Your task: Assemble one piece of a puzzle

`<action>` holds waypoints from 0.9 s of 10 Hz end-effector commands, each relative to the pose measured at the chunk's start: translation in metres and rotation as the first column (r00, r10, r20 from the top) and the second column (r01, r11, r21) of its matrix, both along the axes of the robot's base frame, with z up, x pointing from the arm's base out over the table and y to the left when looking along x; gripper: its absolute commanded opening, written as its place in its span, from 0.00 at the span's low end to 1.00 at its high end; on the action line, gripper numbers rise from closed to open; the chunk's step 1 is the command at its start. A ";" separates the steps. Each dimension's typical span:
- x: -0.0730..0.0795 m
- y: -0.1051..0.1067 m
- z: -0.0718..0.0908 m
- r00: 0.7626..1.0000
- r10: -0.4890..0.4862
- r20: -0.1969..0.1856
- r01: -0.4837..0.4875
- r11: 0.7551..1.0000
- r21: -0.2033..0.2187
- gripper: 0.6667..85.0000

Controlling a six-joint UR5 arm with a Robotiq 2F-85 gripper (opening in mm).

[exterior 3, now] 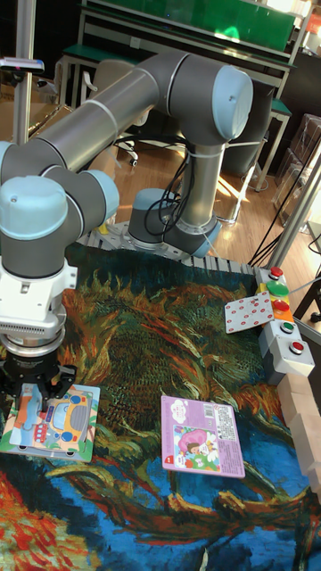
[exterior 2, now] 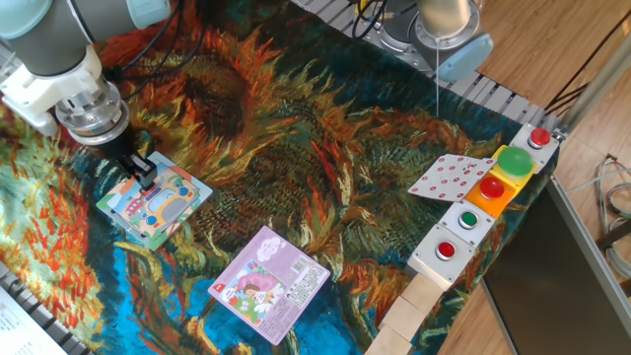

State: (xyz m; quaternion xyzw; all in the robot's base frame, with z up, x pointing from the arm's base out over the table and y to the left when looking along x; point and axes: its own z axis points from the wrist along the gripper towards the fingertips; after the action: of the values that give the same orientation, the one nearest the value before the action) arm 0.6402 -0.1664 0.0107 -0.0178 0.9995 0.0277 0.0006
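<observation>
- We see the gripper (exterior 2: 143, 176) down on the bus puzzle (exterior 2: 158, 202) at the bench's left; whether its jaws pinch the piece we cannot tell.
- The purple-pink card (exterior 3: 201, 435) bears print too small to read.

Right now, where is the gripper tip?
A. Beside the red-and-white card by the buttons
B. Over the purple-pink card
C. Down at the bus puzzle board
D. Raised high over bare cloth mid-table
C: the gripper is down at the top edge of the puzzle. The tall fixed view shows the same, with the purple-pink card and the red-and-white card well away from it.
</observation>
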 end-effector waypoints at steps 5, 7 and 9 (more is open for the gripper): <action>0.002 0.001 0.003 1.000 -0.023 0.010 0.023 1.000 0.019 0.30; 0.001 -0.002 0.008 1.000 -0.015 0.009 0.015 1.000 0.012 0.30; 0.002 -0.002 0.011 1.000 -0.009 0.012 0.009 1.000 0.013 0.30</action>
State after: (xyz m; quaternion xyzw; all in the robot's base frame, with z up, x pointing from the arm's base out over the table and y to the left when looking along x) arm 0.6403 -0.1687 0.0165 -0.0139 0.9995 0.0296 0.0032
